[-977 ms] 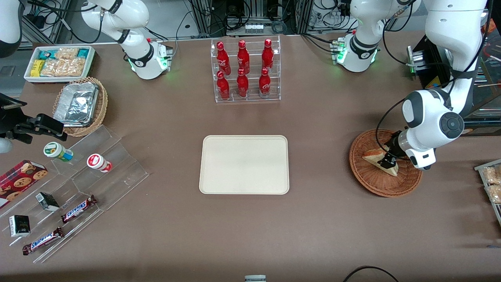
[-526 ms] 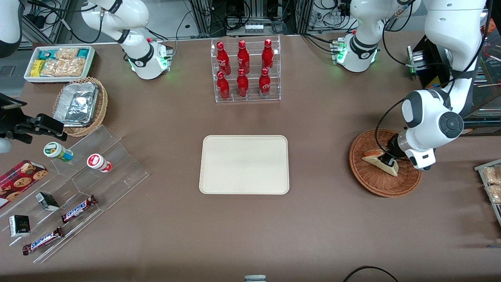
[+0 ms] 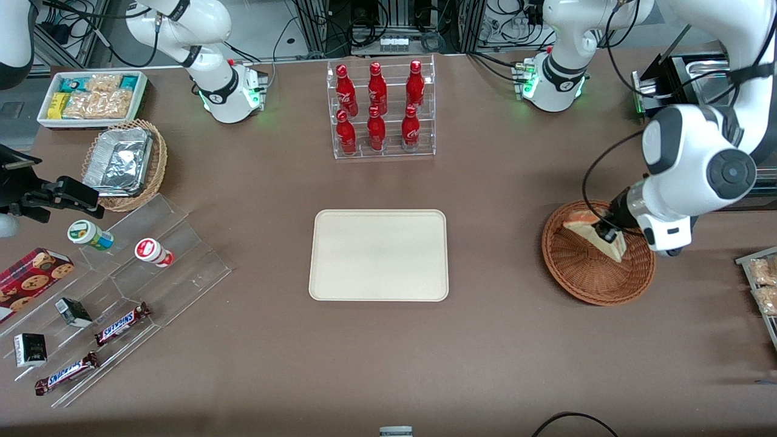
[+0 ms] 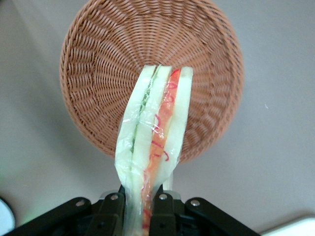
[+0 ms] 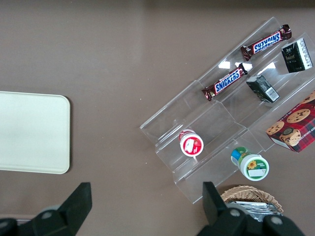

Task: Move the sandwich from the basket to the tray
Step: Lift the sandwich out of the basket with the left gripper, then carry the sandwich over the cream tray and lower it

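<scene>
The gripper (image 3: 607, 233) pinches the sandwich (image 3: 598, 237) by one end, its fingers (image 4: 160, 206) pressed against the bread faces, and holds it lifted above the basket (image 3: 583, 279). The wedge's long axis runs straight out from the fingers. The tray (image 3: 379, 255) lies well apart, toward the parked arm's end of the table, so the carry likely goes that way

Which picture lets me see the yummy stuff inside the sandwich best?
The left wrist view: the sandwich fills it edge-on, red and green layers clear, pinched in the tool above the basket. The front view shows only a small pale wedge over the basket, partly hidden by the arm. The right wrist view misses it, showing the tray.
</scene>
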{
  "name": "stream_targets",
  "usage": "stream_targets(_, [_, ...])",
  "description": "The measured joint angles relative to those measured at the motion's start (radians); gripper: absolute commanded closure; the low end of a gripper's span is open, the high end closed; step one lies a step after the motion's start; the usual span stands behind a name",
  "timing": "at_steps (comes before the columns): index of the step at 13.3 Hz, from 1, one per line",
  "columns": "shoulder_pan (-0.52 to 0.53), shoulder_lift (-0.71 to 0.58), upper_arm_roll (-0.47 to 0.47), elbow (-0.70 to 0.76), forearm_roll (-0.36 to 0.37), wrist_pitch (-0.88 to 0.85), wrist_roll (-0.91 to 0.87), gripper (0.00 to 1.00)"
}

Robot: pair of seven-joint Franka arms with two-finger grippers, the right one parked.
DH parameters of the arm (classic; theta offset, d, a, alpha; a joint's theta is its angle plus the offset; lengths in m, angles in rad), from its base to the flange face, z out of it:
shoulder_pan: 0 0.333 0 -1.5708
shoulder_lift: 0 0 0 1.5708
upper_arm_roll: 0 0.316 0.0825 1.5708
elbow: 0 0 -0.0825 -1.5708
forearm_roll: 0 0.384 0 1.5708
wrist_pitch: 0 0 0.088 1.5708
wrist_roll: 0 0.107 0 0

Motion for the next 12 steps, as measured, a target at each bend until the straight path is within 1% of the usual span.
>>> stream_targets(1, [-0.044, -0.002, -0.002, 0.044, 0.018, -0.04, -0.006, 0.87])
stream_targets(3, [-0.121, -0.001, -0.005, 0.109, 0.027, -0.081, -0.011, 0.87])
stream_targets(7, [-0.266, 0.01, -0.007, 0.16, 0.033, -0.102, 0.001, 0.87])
stream_targets(9, [-0.352, 0.053, -0.008, 0.187, 0.049, -0.096, 0.002, 0.85])
stream_targets(12, [-0.464, 0.185, -0.009, 0.256, 0.061, -0.026, 0.002, 0.84])
